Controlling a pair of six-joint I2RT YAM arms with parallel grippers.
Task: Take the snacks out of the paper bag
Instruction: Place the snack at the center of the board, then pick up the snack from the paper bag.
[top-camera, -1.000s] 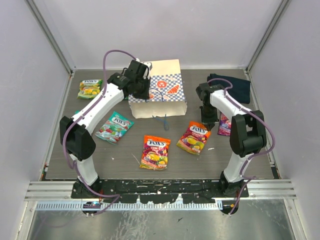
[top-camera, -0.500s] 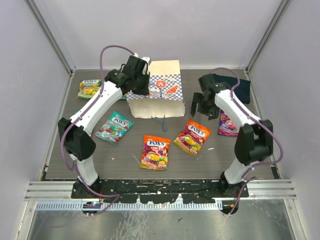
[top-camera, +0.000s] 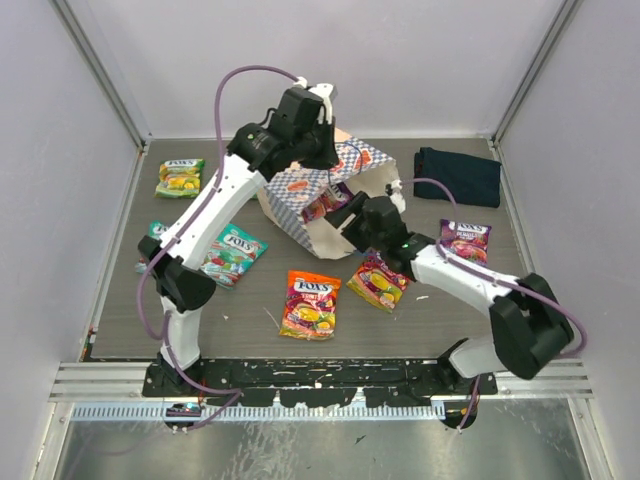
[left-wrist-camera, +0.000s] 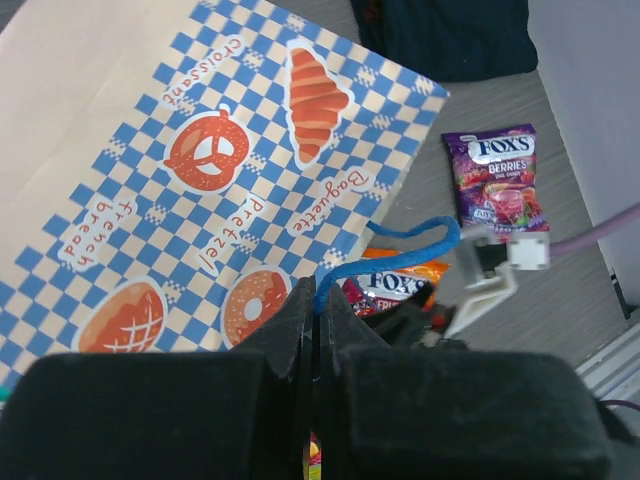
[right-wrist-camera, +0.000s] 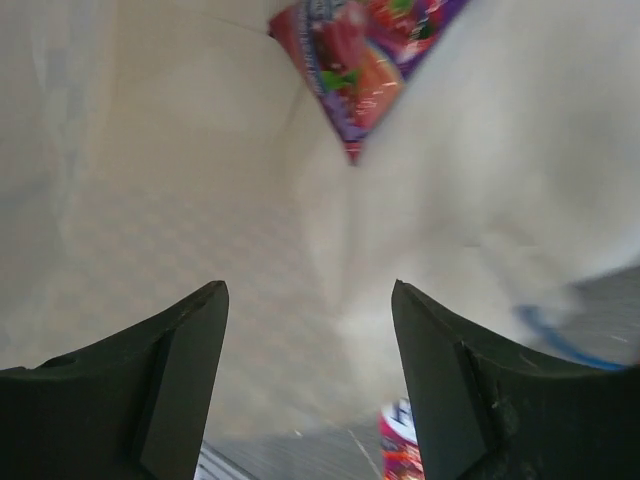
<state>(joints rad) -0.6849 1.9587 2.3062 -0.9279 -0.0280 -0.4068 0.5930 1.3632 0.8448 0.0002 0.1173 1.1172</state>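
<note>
The paper bag (top-camera: 325, 175) hangs tilted, its mouth facing front right. My left gripper (left-wrist-camera: 315, 300) is shut on the bag's blue cord handle (left-wrist-camera: 395, 245) and holds it up. My right gripper (right-wrist-camera: 310, 300) is open at the bag's mouth (top-camera: 350, 222), nothing between its fingers. One purple-red snack (right-wrist-camera: 365, 60) lies inside against the paper wall, also showing from above as a snack (top-camera: 325, 203) in the opening. Outside lie a green snack (top-camera: 180, 177), a teal one (top-camera: 228, 253), two orange ones (top-camera: 310, 303) (top-camera: 378, 280) and a purple one (top-camera: 463, 240).
A dark navy folded cloth (top-camera: 458, 175) lies at the back right. Another teal packet edge (top-camera: 150, 232) peeks out beside the left arm. Grey walls close in the table on three sides.
My left gripper has raised the handle, tipping the bag's mouth open. My right gripper has left an orange packet on the table, swung left to the bag's mouth and opened.
</note>
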